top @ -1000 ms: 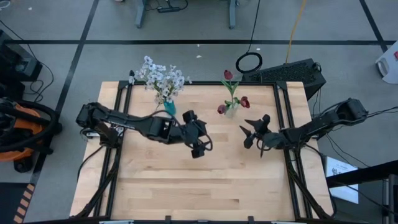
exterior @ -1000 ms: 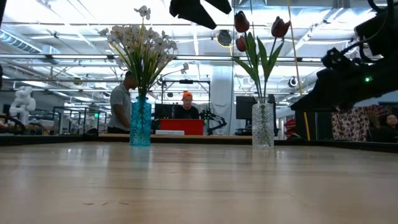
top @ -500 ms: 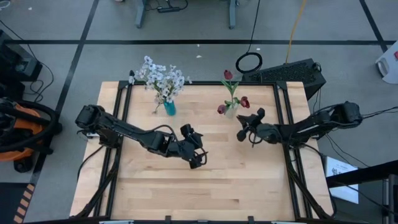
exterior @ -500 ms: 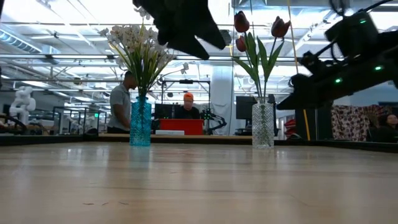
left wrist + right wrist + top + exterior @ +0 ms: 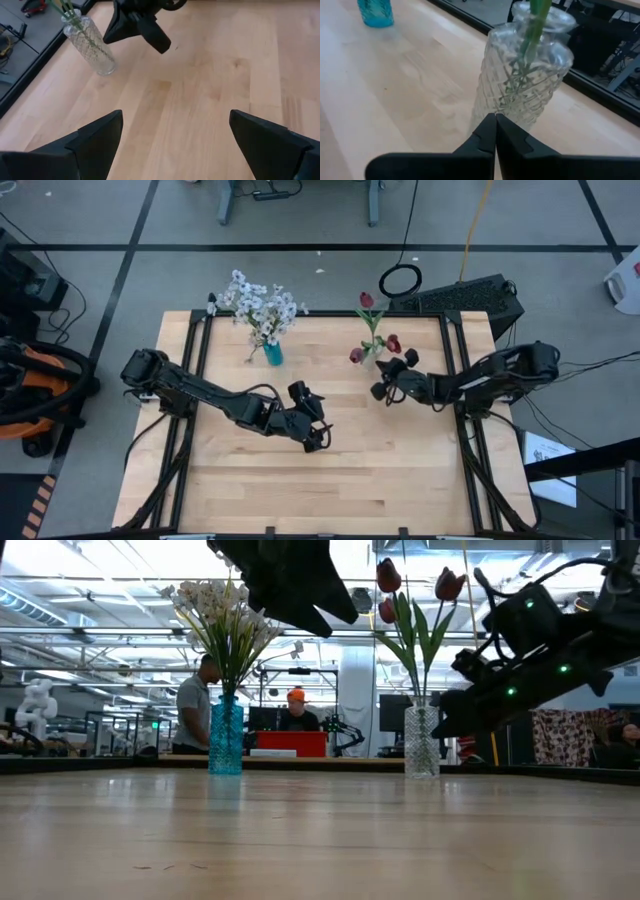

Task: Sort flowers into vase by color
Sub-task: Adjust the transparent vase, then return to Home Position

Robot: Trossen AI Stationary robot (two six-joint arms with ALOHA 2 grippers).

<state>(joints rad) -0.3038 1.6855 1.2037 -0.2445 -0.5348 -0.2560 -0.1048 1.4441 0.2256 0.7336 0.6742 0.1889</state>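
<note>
White blossom sprays [image 5: 260,305] stand with their stems in a blue vase [image 5: 272,356] at the table's far edge; in the low view the vase [image 5: 226,736] is on the left. Three dark red tulip buds [image 5: 390,576] stand in a clear cut-glass vase [image 5: 422,740], which the high view shows right of the blue one [image 5: 372,361]. My right gripper [image 5: 495,116] is shut, its tips just in front of the clear vase's lower wall [image 5: 520,85]. My left gripper [image 5: 175,115] is open above the bare table middle [image 5: 315,436]. My right gripper's shut fingertips [image 5: 490,125] point level at the lower part of the clear vase's wall [image 5: 485,107], coming from the table's near right. I cannot tell whether they touch the glass. The vase stands upright on the table.
Black rails [image 5: 200,330] run along the table's edges. Bare wood [image 5: 330,490] spreads across the near half of the table. Beyond the far edge, people [image 5: 195,705] stand in the room, with a black case [image 5: 470,300] behind the table's far right corner.
My right gripper has moved toward the table's left and far edge, closing in on the clear vase. My left gripper has drifted a little toward the near edge and lower. Both vases and the flowers have stayed put.
</note>
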